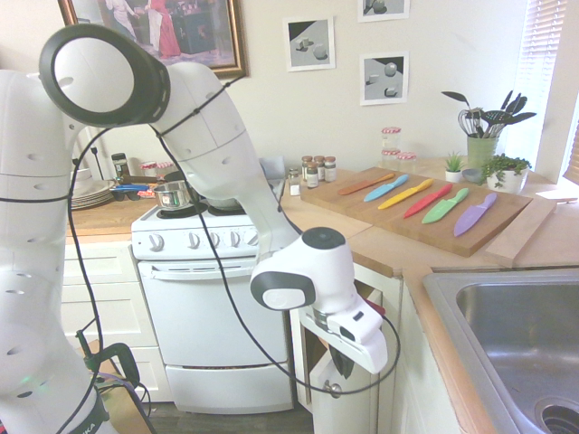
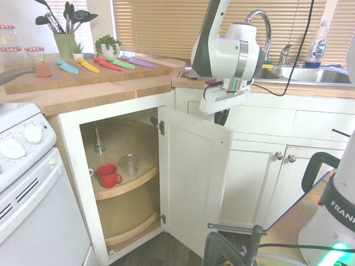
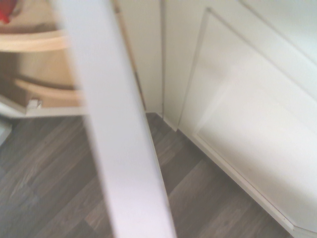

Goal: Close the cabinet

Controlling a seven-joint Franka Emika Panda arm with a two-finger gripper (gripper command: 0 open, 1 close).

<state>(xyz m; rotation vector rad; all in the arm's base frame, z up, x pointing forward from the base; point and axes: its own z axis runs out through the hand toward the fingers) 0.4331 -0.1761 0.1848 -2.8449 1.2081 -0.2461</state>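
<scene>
Beneath the butcher-block worktop [image 2: 105, 91] the cabinet [image 2: 119, 166] gapes, its door [image 2: 194, 177] swung wide, and the closed claw [image 2: 222, 117] at the door's top edge could slip over it when pushing, leaving it ajar.

Blurred white door edge [image 3: 116, 129] of the cabinet runs as a wide band across the frame, seen from above, tilted. To one side of it, curved wooden shelves [image 3: 34, 42] inside the open cabinet, two tiers visible, with a bit of something red [image 3: 6, 12] on the upper one at the frame corner. On the other side, a closed white flat-panel cabinet front [image 3: 247, 124] with recessed frame. Dark grey wood-plank floor [image 3: 54, 188] below everything.
</scene>
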